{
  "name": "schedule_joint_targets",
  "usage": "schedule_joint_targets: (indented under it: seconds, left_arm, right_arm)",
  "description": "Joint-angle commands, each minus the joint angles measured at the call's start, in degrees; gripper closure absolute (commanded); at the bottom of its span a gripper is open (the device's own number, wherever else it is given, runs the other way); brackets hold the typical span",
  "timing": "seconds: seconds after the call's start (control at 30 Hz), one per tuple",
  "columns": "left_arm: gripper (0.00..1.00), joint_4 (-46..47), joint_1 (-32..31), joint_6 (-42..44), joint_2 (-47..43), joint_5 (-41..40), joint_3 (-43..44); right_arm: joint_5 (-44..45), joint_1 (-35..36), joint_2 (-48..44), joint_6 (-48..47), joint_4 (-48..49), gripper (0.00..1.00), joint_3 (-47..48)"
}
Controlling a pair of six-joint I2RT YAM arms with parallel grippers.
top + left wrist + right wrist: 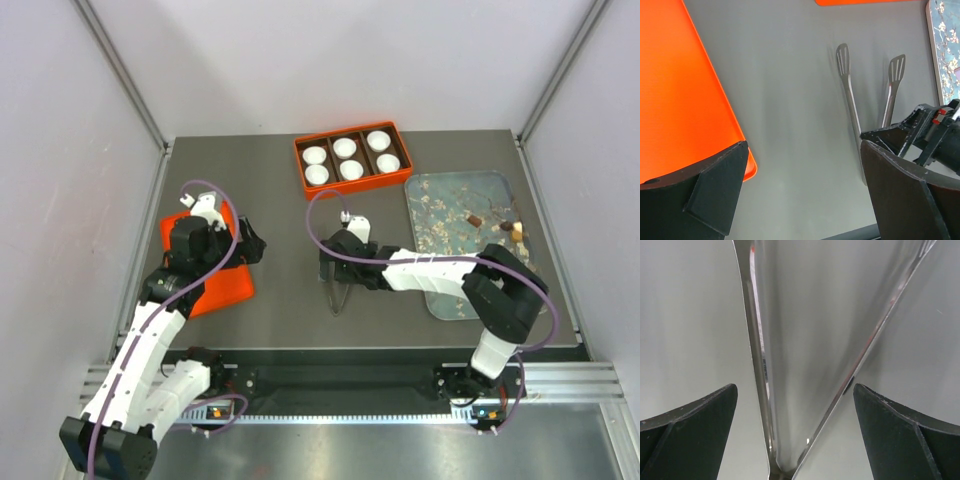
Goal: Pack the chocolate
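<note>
**Top external view.**
- Worktop [260,190]: grey.
- Orange box [299,160]: stood at the far centre and held six white paper cups [346,148].
- Tray [440,290]: grey-blue with a blossom print, on the right side.
- Chocolate [473,219]: a few small brown lumps lay on the tray's far half, toward its right rim.
- Flat orange lid [215,285]: lay on the left, partly under the left arm.
- Left tool [252,243]: sat just beside the lid's right edge. Its state was not legible here.
- Right tool [335,272]: hung over the metal tongs [338,298], which lay mid-worktop.

**Left wrist view.**
- Left tool [805,195]: open, with its fingers wide apart above bare worktop.
- Lid [675,90]: on the left of the view.
- Tongs [847,95]: lay flat, slotted tips pointing away.
- Right tool [920,127]: at the tongs' handle end.
- Tray rim [932,50]: at the right edge of the view.

**Right wrist view.**
- Right tool [795,405]: open, with one finger on either side of the tongs [757,365].
- The tongs' two arms met at the lower edge of the view.
- Whether the fingers touched the metal could not be told.
</note>
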Motion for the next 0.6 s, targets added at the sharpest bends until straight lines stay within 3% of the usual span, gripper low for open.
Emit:
schedule_joint_targets:
  seconds: [0.0,0.4,0.57]
  left_arm:
    - [0.02,-0.19,-0.23,1.21,-0.73,0.02,1.02]
    - [0.02,-0.45,-0.23,1.21,-0.82,-0.25,0.84]
    - [0.02,-0.80,-0.23,1.21,-1.08,-0.86,0.84]
  right_arm:
    - [2.31,1.44,1.58,-1.13,3.53,0.00,2.47]
    - [8.28,2.23,5.80,-4.82,5.37,0.01,1.15]
    - [9.51,2.49,3.87,-13.77,9.33,0.05,-1.48]
